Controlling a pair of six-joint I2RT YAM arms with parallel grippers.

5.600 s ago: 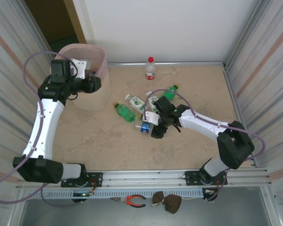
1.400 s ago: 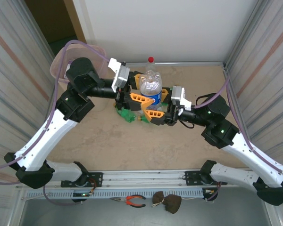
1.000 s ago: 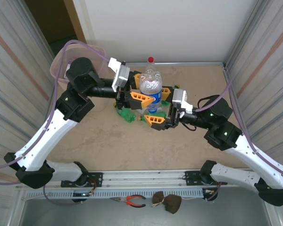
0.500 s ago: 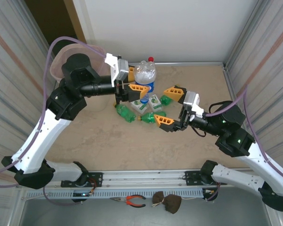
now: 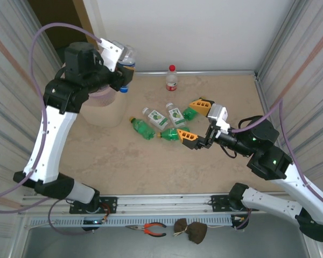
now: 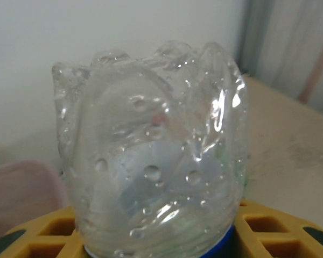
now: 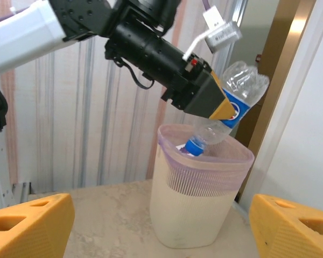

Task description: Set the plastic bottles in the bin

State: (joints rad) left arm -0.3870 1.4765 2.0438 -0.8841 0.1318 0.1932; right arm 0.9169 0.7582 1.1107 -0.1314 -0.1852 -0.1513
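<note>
Now bottle above bin, right tool withdrawn

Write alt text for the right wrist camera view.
The left claw holds a clear bottle tilted cap-down over the pinkish bin, against a striped wall. Orange fingers of the open right claw frame the bottom corners.

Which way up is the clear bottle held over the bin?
Upside down and tilted: the clear bottle's blue cap points down at the bin's mouth, base uppermost.
</note>
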